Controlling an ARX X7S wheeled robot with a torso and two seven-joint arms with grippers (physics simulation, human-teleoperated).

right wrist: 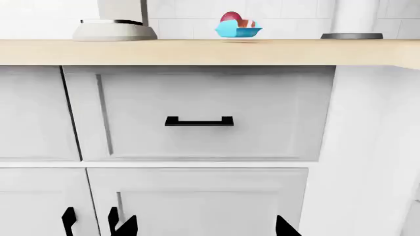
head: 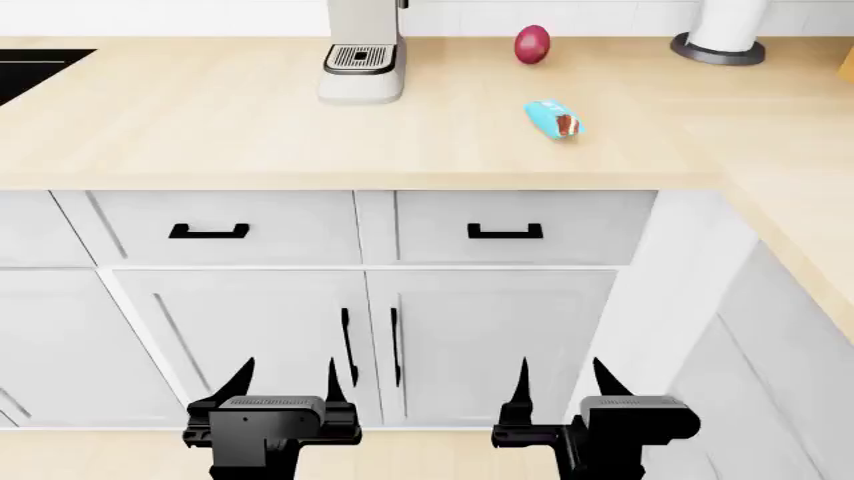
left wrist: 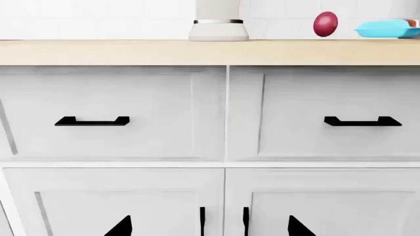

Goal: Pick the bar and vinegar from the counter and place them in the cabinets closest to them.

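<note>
Lying on the worktop (head: 267, 130) well back from its front edge, the bar (head: 553, 118) is sitting near a red fruit (head: 531, 44); left claw (head: 284, 385) and right claw (head: 558, 385) are hanging spread, empty, before the cabinet doors (head: 367, 345)

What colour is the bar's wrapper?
Light blue, with a reddish-brown end; the bar shows best in the head view.
</note>
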